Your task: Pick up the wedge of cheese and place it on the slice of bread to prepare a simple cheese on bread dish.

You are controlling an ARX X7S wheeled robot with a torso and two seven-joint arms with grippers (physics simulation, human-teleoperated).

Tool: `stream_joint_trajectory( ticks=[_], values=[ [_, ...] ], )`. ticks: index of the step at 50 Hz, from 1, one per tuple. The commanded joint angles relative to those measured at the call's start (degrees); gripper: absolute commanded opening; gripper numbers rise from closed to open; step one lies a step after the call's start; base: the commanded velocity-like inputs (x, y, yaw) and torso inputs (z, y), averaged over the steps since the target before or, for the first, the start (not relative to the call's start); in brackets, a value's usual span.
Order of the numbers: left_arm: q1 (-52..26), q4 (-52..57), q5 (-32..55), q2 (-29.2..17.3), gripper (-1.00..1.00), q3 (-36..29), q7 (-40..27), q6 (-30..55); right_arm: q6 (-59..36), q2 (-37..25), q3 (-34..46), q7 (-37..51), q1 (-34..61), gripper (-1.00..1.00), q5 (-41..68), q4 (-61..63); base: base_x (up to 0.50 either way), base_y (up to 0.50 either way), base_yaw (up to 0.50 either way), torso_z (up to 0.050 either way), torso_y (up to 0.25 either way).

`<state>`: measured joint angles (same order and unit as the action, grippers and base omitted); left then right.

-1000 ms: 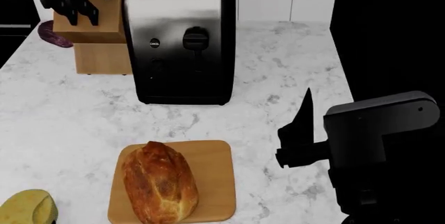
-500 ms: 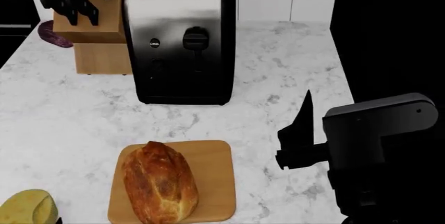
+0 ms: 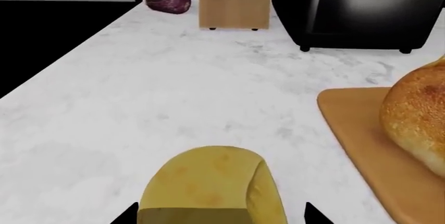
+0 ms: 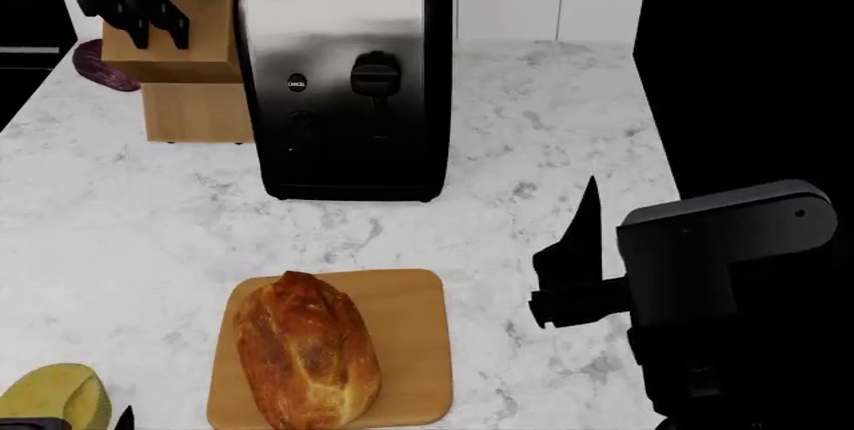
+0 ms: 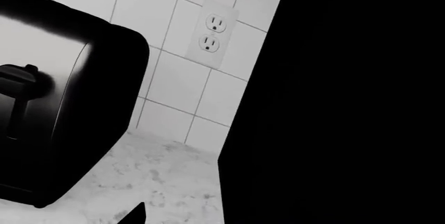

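Note:
The wedge of cheese, pale yellow and rounded, lies on the marble counter at the near left edge of the head view. In the left wrist view the cheese sits between my left gripper's two black fingertips, which stand wide apart on either side of it. The jaws are open and show no contact. One left fingertip shows beside the cheese. The golden-brown loaf of bread lies on a wooden cutting board, right of the cheese. My right gripper hovers open and empty to the board's right.
A black and steel toaster stands behind the board, with a wooden knife block and a purple vegetable to its left. The counter's left edge drops off near the cheese. A tiled wall with an outlet is behind.
My left gripper has moved forward at the cheese, and its fingertip now shows beside the cheese in the head view. The right arm has barely shifted.

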<state>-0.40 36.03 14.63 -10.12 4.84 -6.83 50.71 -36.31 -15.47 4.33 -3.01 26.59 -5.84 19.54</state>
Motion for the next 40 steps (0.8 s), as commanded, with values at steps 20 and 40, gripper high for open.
stream_joint_trajectory(
  ticks=[20,40],
  values=[
    [1.98,-9.37,1.98,-0.36,-1.00,-0.86,-0.08,-2.09,-0.67,-0.63,0.14,0.65,-0.13,1.00,-0.28,0.15,0.00,0.00,0.00,0.000,0.000],
    [0.04,-0.45,3.90,-1.52,-1.00,-2.19,-1.81,4.53,0.15,-0.74,0.24,1.08,-0.81,1.00,0.36,-0.25,0.00,0.00,0.00,0.000,0.000]
  ],
)
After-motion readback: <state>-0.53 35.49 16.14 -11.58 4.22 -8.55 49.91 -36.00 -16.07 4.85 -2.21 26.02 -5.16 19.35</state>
